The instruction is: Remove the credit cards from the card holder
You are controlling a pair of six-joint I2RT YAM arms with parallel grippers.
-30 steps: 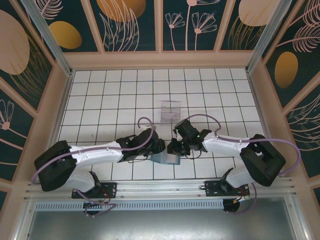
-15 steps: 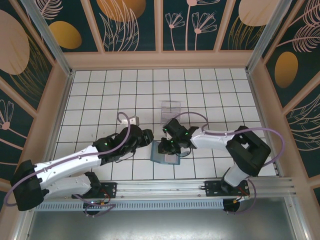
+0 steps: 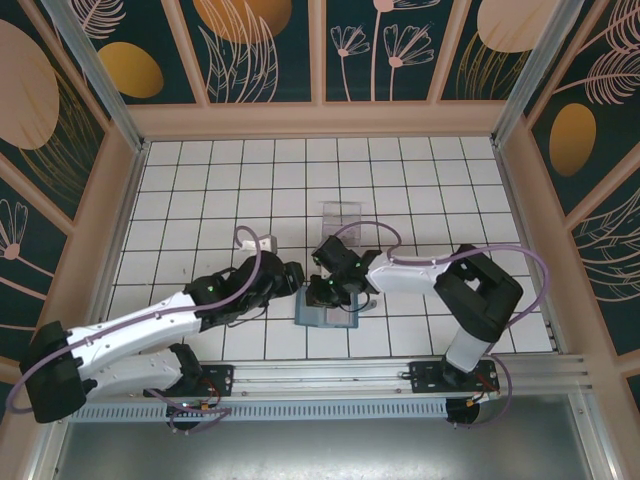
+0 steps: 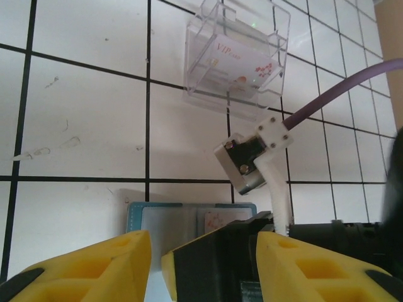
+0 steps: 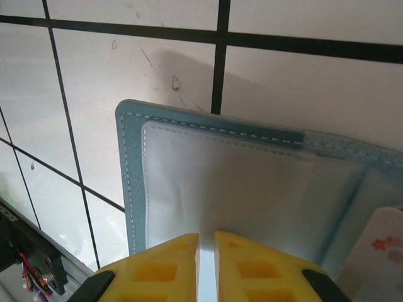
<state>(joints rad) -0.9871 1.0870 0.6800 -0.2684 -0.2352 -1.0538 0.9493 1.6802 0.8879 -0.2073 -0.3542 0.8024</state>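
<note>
Right tool (image 5: 206,244) first: my two yellow fingers are pinched almost together, with just a thin slit between the tips. I can't tell if anything is caught in that slit. The tips sit right over the card holder (image 5: 220,182), which lies open and flat on the white-tiled worktop (image 5: 126,63). Its teal stitched border frames a clear, glossy pocket directly under me. Off to my lower right, a pale credit card (image 5: 381,251) with pink blossoms peeks out of the holder's next pocket.

Now the left tool (image 4: 203,242): it is released, with the yellow fingers spread wide. The right tool's dark body sits in the gap between them. Just beyond these fingers I see the holder's teal edge and the same blossom card showing in it. I can't tell whether this tool touches the holder. The right arm's white bracket (image 4: 252,160) and purple cable (image 4: 340,88) rise above that.

Farther out stands the clear tray (image 4: 280,31), upright on the tiles and apart from the holder, with a printed card (image 4: 230,63) inside it.

From above, both tools meet at the holder in the middle of the worktop. Left is at its left corner, right is over its far edge, and the tray is beyond them.
</note>
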